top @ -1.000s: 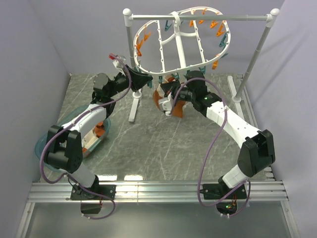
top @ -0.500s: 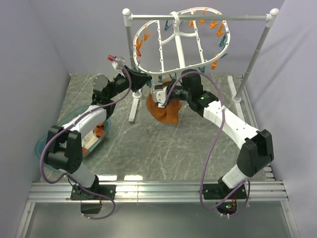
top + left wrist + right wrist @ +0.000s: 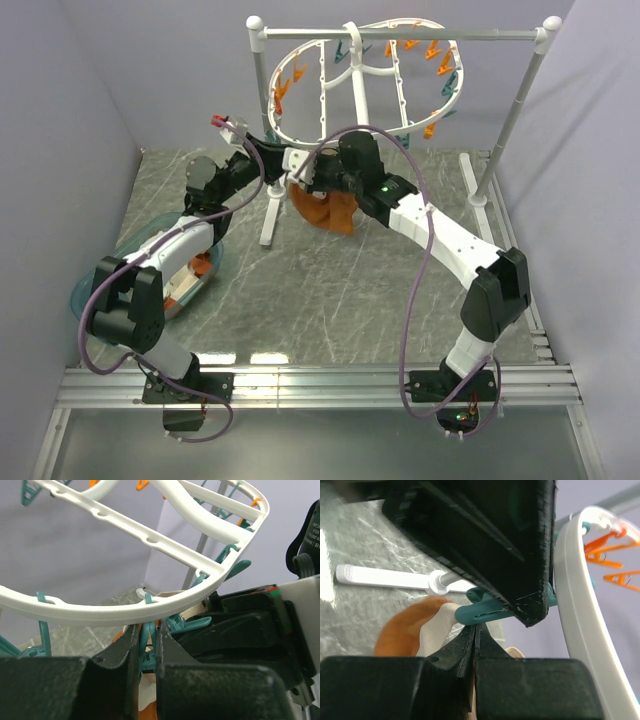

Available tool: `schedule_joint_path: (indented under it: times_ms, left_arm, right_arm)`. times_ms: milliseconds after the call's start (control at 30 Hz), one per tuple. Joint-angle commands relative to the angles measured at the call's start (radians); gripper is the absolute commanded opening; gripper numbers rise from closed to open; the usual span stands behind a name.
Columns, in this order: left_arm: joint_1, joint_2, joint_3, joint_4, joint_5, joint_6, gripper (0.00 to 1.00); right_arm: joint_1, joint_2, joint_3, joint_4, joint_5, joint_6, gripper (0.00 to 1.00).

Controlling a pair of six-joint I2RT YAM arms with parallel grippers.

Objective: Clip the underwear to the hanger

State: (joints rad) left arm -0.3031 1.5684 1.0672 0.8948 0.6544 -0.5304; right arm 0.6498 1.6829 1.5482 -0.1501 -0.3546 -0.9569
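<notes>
The white oval hanger (image 3: 362,95) hangs from the pole stand, ringed with teal and orange pins. My left gripper (image 3: 280,160) sits under its near-left rim (image 3: 125,612), shut on a teal clothespin (image 3: 146,635) that hangs between its fingers (image 3: 167,645). The rust-orange underwear (image 3: 325,212) dangles just right of it, held by my right gripper (image 3: 306,180). In the right wrist view the right gripper (image 3: 476,632) is shut on the cream trim of the underwear (image 3: 402,630), its tips right below the teal clothespin (image 3: 485,611).
The grey-white pole stand (image 3: 520,100) spans the back, with its feet (image 3: 270,215) on the marble table. A teal basket (image 3: 150,270) with white-and-orange garments lies at the left under my left arm. Purple walls close in on both sides.
My right arm has swung left and up, carrying the underwear from under the hanger's middle to the clothespin in my left gripper. The left gripper stays on its pin.
</notes>
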Motion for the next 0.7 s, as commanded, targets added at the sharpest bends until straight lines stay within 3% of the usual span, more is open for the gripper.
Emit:
schedule_joint_path:
  times_ms: [0, 367, 667]
  left_arm:
    - [-0.021, -0.042, -0.015, 0.061, -0.018, 0.036, 0.0]
    - [-0.028, -0.018, -0.029, 0.105, -0.07, 0.024, 0.0]
    - [-0.028, -0.014, 0.005, 0.05, -0.072, 0.012, 0.0]
  right_arm:
    - [0.033, 0.026, 0.099, 0.011, 0.068, 0.141, 0.0]
    - [0.042, 0.071, 0.198, -0.019, 0.128, 0.375, 0.0]
    - [0.039, -0.026, -0.058, 0.102, 0.092, 0.167, 0.01]
